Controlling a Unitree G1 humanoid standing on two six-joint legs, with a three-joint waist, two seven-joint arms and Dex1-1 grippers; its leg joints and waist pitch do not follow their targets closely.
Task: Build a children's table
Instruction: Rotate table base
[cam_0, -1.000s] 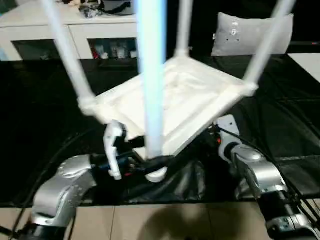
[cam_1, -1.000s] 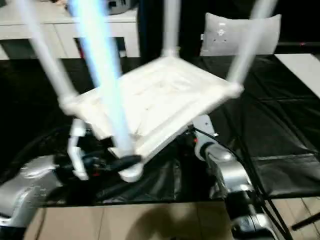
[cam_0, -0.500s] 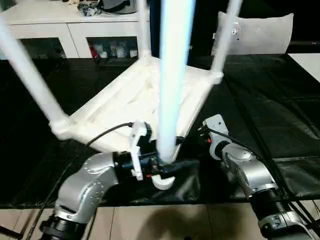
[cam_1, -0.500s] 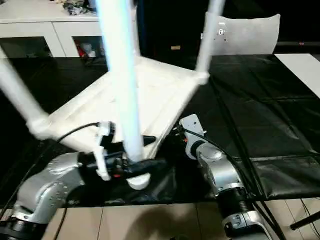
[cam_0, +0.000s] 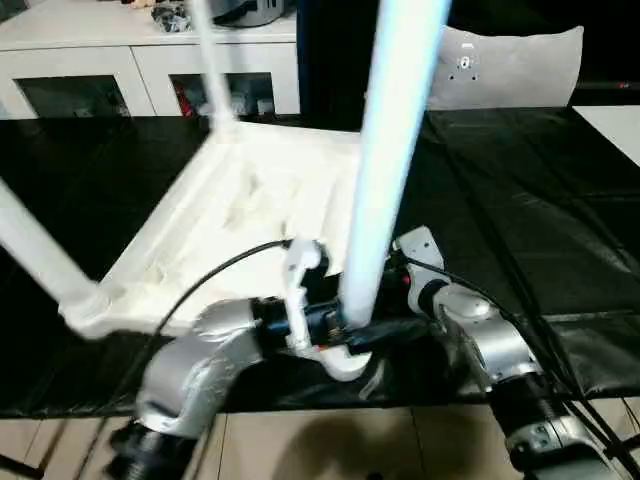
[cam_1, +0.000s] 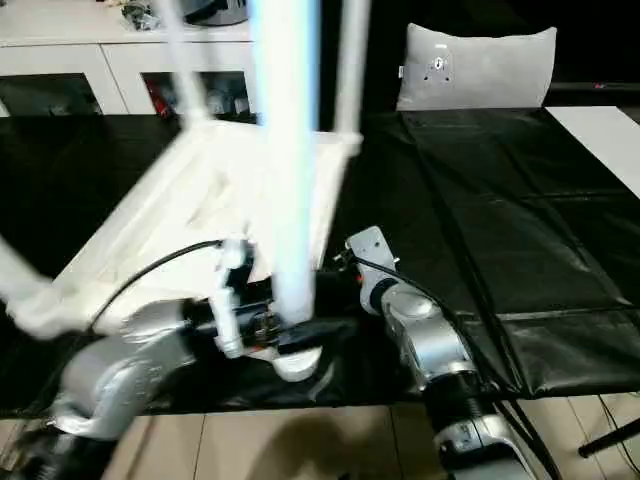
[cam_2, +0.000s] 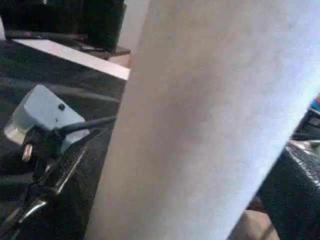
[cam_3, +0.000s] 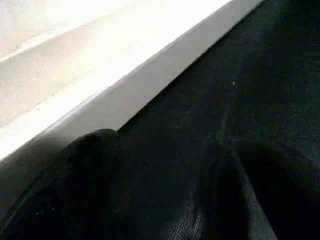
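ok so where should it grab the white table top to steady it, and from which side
Probably the table top's near edge rim, from the robot's own side. The top lies underside up on the black surface, legs pointing upward, so the rim is a thin raised lip that jaws can straddle. The near leg crowds the corner, so grip a little away from it.

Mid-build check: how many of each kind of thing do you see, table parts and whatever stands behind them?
table legs: 4
tabletop: 1
grey cushion: 1
white cabinet: 1
Total: 7
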